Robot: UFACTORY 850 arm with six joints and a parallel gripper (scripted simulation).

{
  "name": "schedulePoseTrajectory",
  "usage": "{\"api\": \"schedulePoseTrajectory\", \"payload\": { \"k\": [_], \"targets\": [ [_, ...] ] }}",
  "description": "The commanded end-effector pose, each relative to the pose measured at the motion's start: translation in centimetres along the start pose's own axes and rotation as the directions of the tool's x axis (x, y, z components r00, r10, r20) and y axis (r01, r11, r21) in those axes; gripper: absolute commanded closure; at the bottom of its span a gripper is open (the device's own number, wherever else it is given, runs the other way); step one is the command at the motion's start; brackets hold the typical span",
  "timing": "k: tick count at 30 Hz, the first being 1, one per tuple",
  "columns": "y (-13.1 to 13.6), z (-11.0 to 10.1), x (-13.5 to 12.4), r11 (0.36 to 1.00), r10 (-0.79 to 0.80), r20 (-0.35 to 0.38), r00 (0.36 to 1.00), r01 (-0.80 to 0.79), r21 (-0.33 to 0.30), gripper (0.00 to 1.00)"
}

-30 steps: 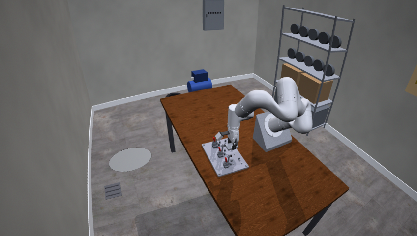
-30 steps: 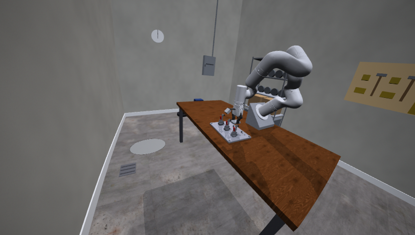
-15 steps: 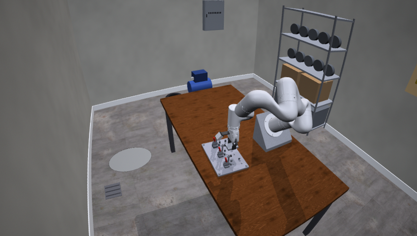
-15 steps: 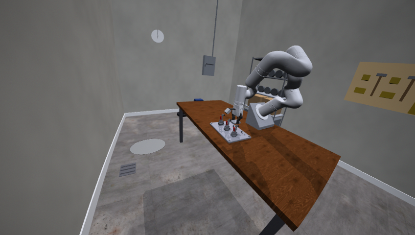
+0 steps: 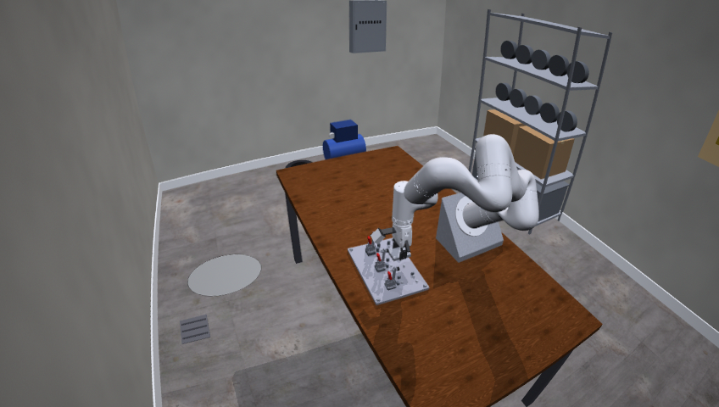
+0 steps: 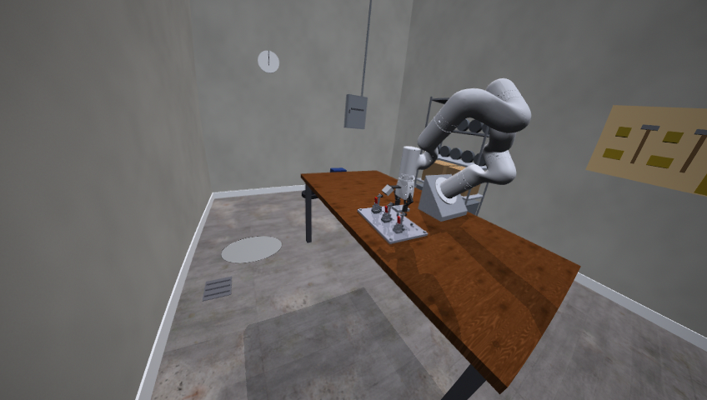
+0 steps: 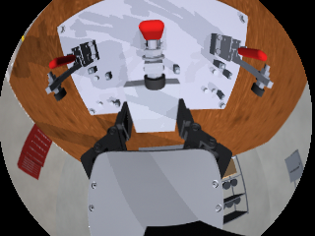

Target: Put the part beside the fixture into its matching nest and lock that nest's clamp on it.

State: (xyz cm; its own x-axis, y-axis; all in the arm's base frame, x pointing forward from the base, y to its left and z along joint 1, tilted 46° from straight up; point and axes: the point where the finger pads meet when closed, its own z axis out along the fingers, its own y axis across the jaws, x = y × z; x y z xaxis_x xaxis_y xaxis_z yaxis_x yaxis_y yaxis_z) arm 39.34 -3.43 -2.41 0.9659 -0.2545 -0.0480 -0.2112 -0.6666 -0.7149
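The grey fixture plate (image 5: 386,275) lies on the wooden table and carries three nests, each with a red-handled clamp. In the wrist view the left clamp (image 7: 69,69) and the right clamp (image 7: 246,59) have their handles standing up. The middle clamp (image 7: 153,46) has its handle standing up toward the camera. My gripper (image 7: 154,107) hangs a little above the plate's arm-side edge, in line with the middle nest, and also shows in the top view (image 5: 399,252). It is shut on the pale grey part (image 7: 154,134), which the fingers and gripper body mostly hide.
The arm's grey wedge pedestal (image 5: 466,231) stands on the table just behind the plate. A metal shelf (image 5: 539,115) with boxes and discs stands at the back right. A blue motor (image 5: 343,138) sits on the floor beyond the table's far end.
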Motion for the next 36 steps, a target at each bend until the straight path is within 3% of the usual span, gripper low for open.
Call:
{"api": "schedulePoseTrajectory", "payload": {
  "k": [1,36],
  "targets": [
    [0.0,0.5,0.1,1.0,0.0,-0.001,1.0,0.0,0.0,1.0],
    [0.0,4.5,0.2,1.0,0.0,-0.001,1.0,0.0,0.0,1.0]
  ]
}}
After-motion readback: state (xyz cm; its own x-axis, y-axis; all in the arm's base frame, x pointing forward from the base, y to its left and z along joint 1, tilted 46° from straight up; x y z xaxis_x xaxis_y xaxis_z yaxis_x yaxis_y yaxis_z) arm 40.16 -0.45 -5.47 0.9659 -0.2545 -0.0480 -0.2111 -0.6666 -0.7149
